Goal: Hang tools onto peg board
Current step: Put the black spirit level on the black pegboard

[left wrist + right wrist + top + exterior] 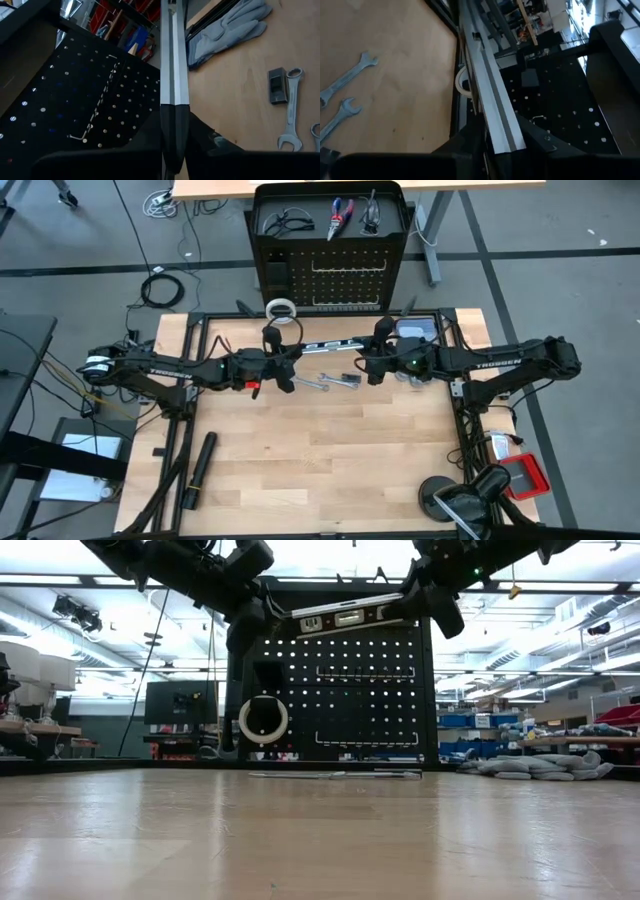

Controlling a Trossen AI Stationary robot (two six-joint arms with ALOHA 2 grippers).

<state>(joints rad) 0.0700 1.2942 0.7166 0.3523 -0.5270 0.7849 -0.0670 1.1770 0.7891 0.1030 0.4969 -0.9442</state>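
Observation:
The long strip (331, 345), a level with black face, white squares and silver sides, hangs in the air between both grippers just in front of the upright black peg board (330, 275). My left gripper (292, 352) is shut on its left end, and my right gripper (371, 346) is opening at its right end. In the low view the strip (350, 615) slants slightly, right end higher, before the board's upper holes (350, 690). A white tape ring (263, 720) hangs on the board. Two glasses (285, 222) and the pliers (340, 218) lie on its top shelf. My left gripper pinches the strip's black-capped left end (174, 117) between its two fingers (201, 136), and the strip (173, 50) runs straight out ahead of them. The strip is lifted clear of the table. My right gripper's two fingers are parting at the strip's right end (501, 131), the strip (480, 60) again running on lengthwise from them, clear of the table.
Silver wrenches (335, 382) and a small dark block (276, 86) lie on the table below the strip. Grey gloves (225, 27) rest near the far right corner. A long black cylinder (200, 470) lies near the left edge.

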